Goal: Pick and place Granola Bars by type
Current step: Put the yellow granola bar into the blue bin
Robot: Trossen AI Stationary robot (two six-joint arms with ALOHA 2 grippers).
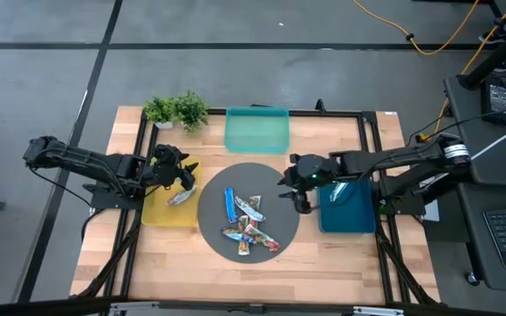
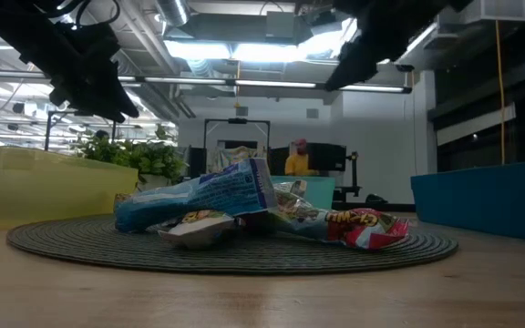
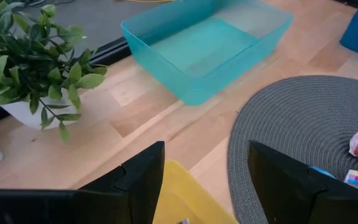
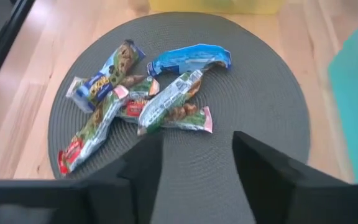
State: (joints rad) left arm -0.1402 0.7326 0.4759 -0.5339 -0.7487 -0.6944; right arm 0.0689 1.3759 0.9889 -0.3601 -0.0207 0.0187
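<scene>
Several granola bars lie piled on the round grey mat (image 1: 281,209): a blue one (image 1: 230,204) (image 4: 188,57), and red-multicoloured and silvery ones (image 1: 251,228) (image 4: 166,102) crossing each other. One silvery bar (image 1: 180,197) rests flat in the yellow tray (image 1: 158,215). My left gripper (image 1: 183,177) (image 3: 207,152) hovers open above the yellow tray's far part. My right gripper (image 1: 291,193) (image 4: 197,140) hangs open over the mat's right edge, with the pile ahead of its fingers. Both grippers are empty.
A teal tray (image 1: 256,130) sits at the far edge and a dark-blue tray (image 1: 348,212) stands right of the mat under the right arm. A potted plant (image 1: 176,110) is at the far left. Bare wood runs along the near edge (image 1: 253,272).
</scene>
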